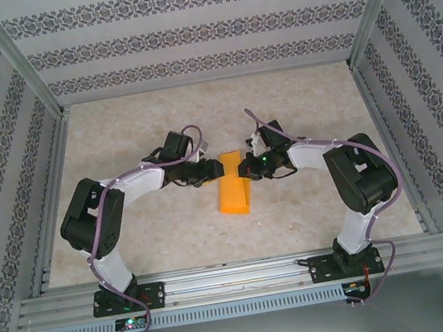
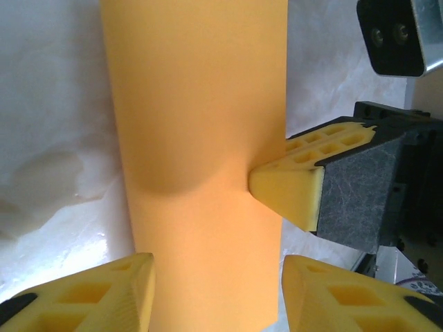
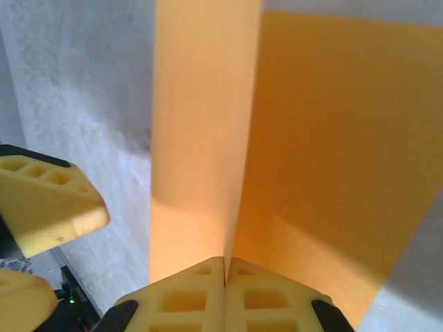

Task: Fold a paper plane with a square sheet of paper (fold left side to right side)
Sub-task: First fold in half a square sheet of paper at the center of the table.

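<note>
The square sheet of paper lies mid-table as a narrow bright orange folded strip, running near to far. In the left wrist view the sheet of paper bulges slightly where a yellow fingertip of the right gripper meets its right edge. My right gripper is shut on the edge of a raised flap of the sheet of paper, with the other layer slanting away to the right. My left gripper is open, one finger on each side of the strip. The grippers face each other across the strip's far end. A paper plane is out of view.
The tabletop is pale and marbled. Patterned walls close it in at the back and both sides, and an aluminium rail along the near edge carries both arm bases. A finger of the left gripper sits close on the left in the right wrist view.
</note>
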You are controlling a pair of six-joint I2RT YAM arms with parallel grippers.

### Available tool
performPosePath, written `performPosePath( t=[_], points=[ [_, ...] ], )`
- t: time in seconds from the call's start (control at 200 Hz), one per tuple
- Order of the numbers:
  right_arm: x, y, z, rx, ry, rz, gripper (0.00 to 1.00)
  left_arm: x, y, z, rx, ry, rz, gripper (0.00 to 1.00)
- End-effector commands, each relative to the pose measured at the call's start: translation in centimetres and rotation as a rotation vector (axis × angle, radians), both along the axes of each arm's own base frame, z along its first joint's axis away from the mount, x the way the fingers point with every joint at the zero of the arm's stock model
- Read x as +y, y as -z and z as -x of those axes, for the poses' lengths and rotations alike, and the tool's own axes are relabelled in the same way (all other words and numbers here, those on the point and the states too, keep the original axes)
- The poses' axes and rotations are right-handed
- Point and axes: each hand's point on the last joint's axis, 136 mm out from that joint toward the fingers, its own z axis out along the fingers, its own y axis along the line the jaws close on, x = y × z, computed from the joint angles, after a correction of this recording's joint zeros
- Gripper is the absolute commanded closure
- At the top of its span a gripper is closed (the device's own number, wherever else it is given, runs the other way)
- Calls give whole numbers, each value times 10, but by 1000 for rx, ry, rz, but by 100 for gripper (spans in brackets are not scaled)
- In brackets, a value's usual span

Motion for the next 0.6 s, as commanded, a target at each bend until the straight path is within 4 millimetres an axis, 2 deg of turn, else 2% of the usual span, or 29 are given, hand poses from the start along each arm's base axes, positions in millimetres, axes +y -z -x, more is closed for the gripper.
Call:
performPosePath(
  t=[0.0, 0.445, 0.595],
  points=[
    [-4, 9, 2, 18, -11, 46, 100, 7, 21, 15, 52, 11, -69, 48],
    [-5, 15, 5, 28, -8, 61, 100, -15, 37, 6, 98, 59, -51, 48],
    [-6, 16, 6, 31, -8, 66, 97, -20, 43, 7, 117, 71, -65, 50]
  ],
)
